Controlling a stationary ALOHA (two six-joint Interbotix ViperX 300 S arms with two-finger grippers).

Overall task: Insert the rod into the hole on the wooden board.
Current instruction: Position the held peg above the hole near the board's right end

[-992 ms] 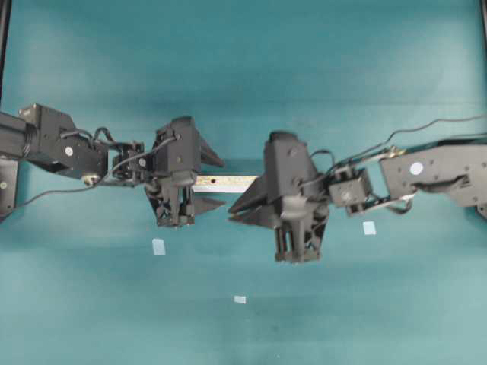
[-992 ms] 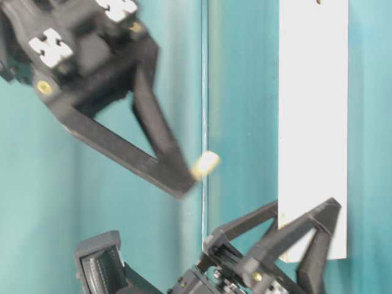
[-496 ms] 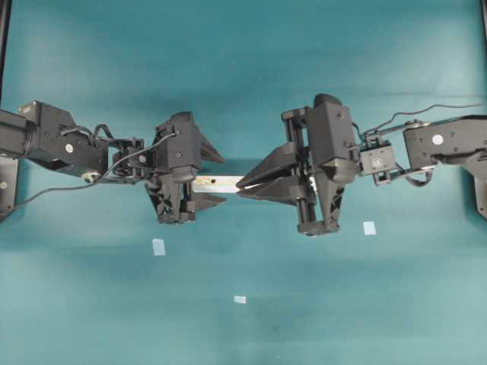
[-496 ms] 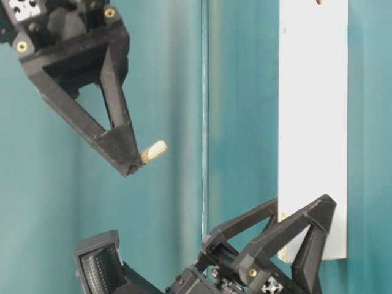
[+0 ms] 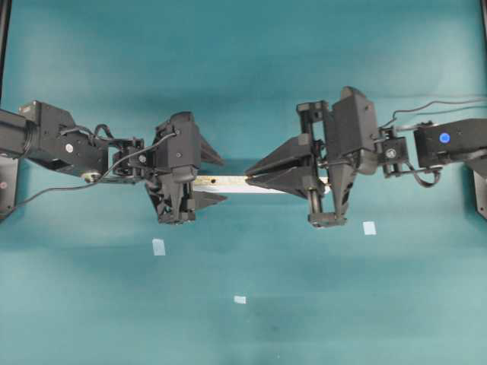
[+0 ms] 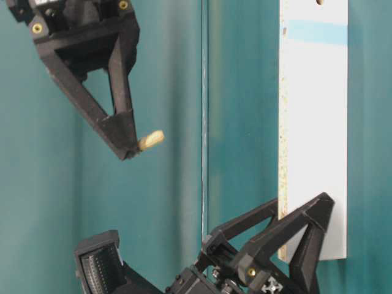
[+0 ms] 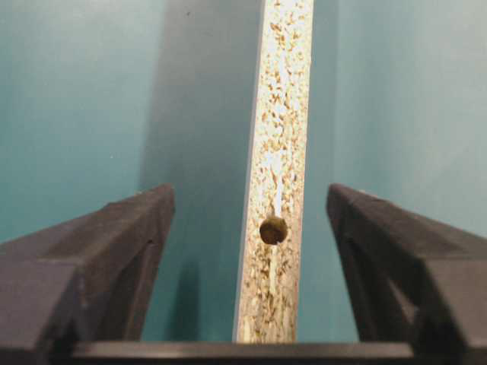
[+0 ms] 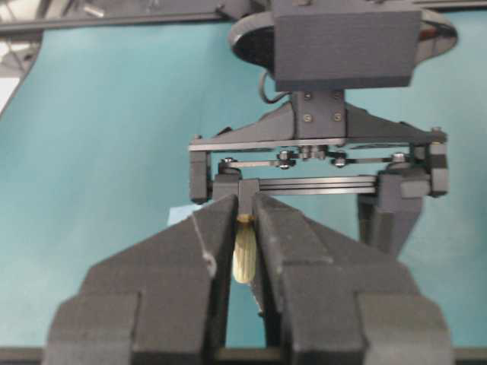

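Note:
The wooden board (image 5: 228, 182) lies across the middle of the teal table, speckled edge up. My left gripper (image 7: 249, 194) is open, one finger on each side of the board (image 7: 281, 114), with a gap on both sides. A plain dark hole (image 7: 273, 230) with no blue around it sits between those fingers. A blue strip (image 6: 315, 30) crosses the board's white face (image 6: 312, 135) farther along. My right gripper (image 8: 243, 228) is shut on the rod (image 8: 243, 255), a small cream dowel (image 6: 151, 139) sticking out past the tips. It hovers over the board's right part (image 5: 247, 173) and covers it there.
Three small pale blue tape squares lie on the table: one (image 5: 158, 246) below the left gripper, one (image 5: 240, 299) near the front middle, one (image 5: 369, 227) below the right arm. The left gripper (image 6: 300, 205) straddles the board's near end.
The right gripper with the rod swung round and moved right and up over the board. The left jaws narrowed around the board. The blue strip now shows in the table-level view.

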